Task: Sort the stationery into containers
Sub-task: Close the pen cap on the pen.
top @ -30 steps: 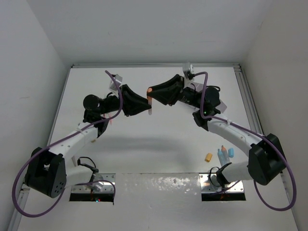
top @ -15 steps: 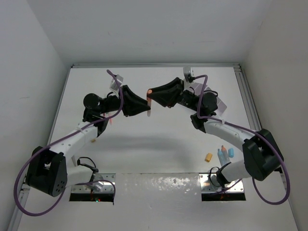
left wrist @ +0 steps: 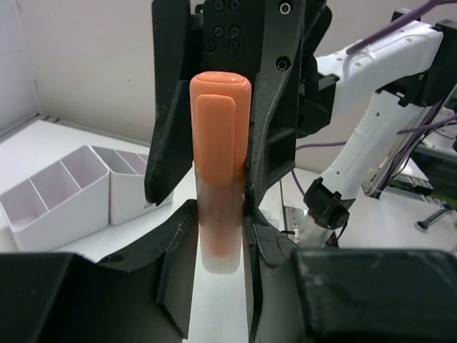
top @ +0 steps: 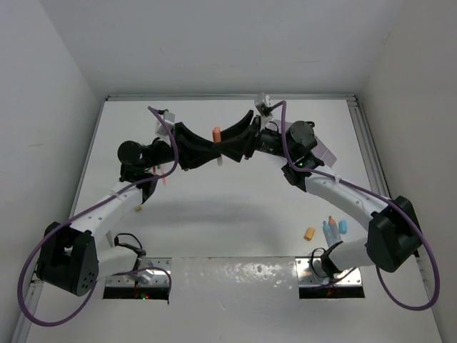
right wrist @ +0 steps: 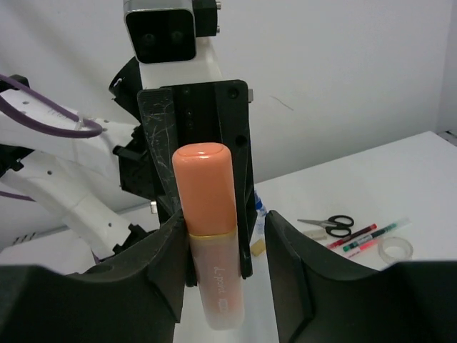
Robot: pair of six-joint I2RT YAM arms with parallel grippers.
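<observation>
An orange-capped highlighter [top: 216, 133] hangs in mid-air between my two arms, above the far middle of the table. My left gripper [left wrist: 220, 207] is shut on its pale lower barrel [left wrist: 220, 243]. My right gripper [right wrist: 227, 221] faces it from the other side with its jaws open. The highlighter [right wrist: 211, 214] rests against one right finger, and a gap shows to the other finger [right wrist: 285, 243]. The white organiser [left wrist: 71, 193] with lilac-lined compartments shows in the left wrist view, on the table to the left.
Black-handled scissors [right wrist: 328, 222], red and green pens [right wrist: 357, 236], a tape ring [right wrist: 395, 247] and an eraser [right wrist: 313, 234] lie on the table. A yellow eraser [top: 309, 233] and blue-capped bottles [top: 332, 227] sit near the right arm's base.
My right gripper's jaws have opened off the highlighter, which stays in my left gripper. Both grippers and the highlighter have barely moved.
</observation>
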